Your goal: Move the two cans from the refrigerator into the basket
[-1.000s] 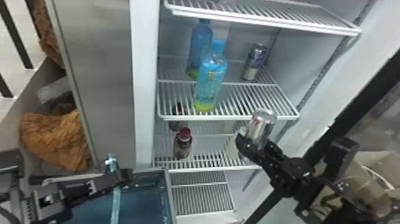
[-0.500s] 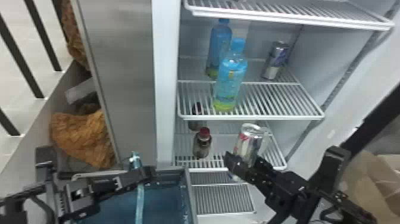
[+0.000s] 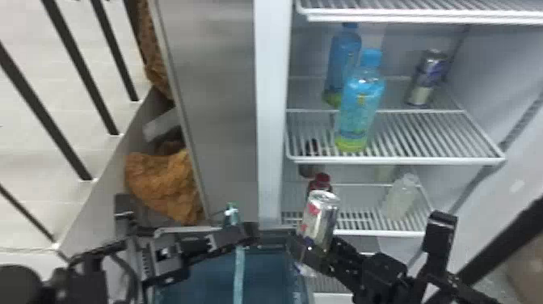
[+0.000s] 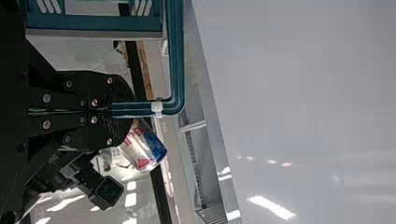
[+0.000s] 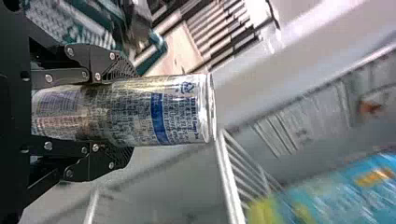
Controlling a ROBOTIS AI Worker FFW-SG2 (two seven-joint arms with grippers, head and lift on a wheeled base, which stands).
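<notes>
Held can (image 3: 321, 218): smooth, reflective metal cylinder with red and blue print, at 5 o'clock in the head view, tilted, beside the basket's 3 o'clock edge in that view. Second can (image 3: 426, 79): silver and blue cylinder, at 2 o'clock, on the white wire shelf (image 3: 428, 135) of the refrigerator (image 3: 271, 101). Basket (image 3: 266, 277): blue-teal, box-shaped, between 6 and 7 o'clock; slotted wall and rounded bars in the left wrist view. Front bottle (image 3: 359, 105): transparent, blue cap, yellow-green base, at 2 o'clock. Paper-like material (image 3: 163, 186): brown, crumpled, at 8 o'clock.

Right gripper (image 3: 313, 244): fingers parted by the can's width, clamped on opposite sides of the held can. Left gripper (image 3: 248, 234): flat fingers nearly together, clamped on a teal bar of the basket.

Change from the frame half a second earlier: the held can has shifted toward 9 o'clock relative to the shelves, closer to the basket. It now overlaps the red-capped bottle (image 3: 322, 182), which previously stood clear of it. The second can remains on its shelf.
</notes>
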